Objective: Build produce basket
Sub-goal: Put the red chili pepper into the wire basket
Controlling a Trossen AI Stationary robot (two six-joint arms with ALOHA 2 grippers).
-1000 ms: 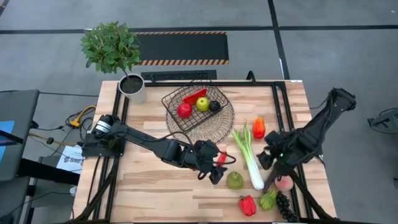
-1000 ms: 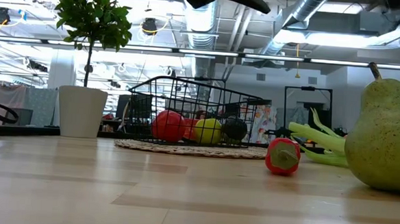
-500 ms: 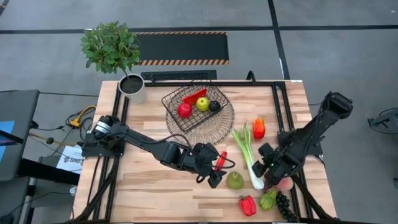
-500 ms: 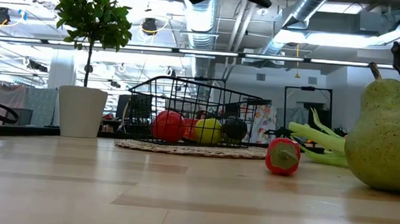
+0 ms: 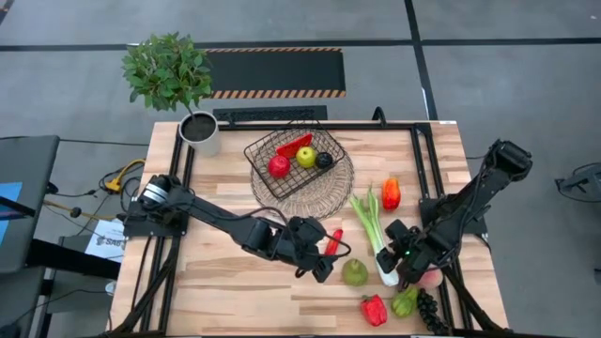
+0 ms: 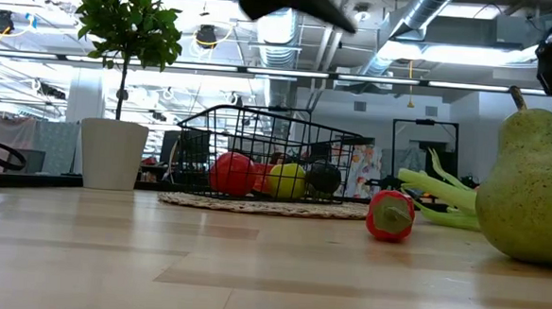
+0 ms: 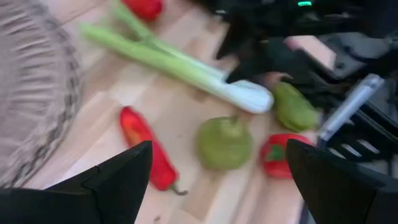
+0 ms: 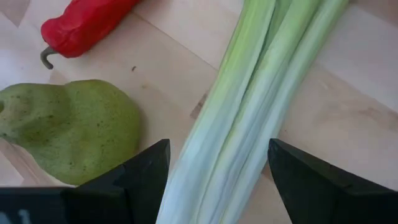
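From above, my right gripper (image 5: 392, 255) hangs over the white end of the leek (image 5: 374, 230), having come down toward it since a second ago; my left gripper (image 5: 324, 253) sits mid-table beside the red chilli (image 5: 332, 240) and the pear (image 5: 354, 272), drawn back slightly toward my left side, with bare wood open toward the near-left corner. The wire-mesh basket (image 5: 293, 160) rests on a round woven tray (image 5: 333, 192) near the far edge, holding a red apple (image 5: 278, 166), a yellow-green fruit (image 5: 306, 157) and a dark one (image 5: 324, 160). At table height, the speckled pear (image 6: 531, 192) looms at right, a glossy red pepper (image 6: 390, 215) beside it. My left wrist camera shows my fingers (image 7: 115, 180) spread wide above the chilli (image 7: 144, 146) and pear (image 7: 224, 142). My right wrist camera shows my fingers (image 8: 134, 180) apart, straddling the smooth ribbed leek (image 8: 249, 112).
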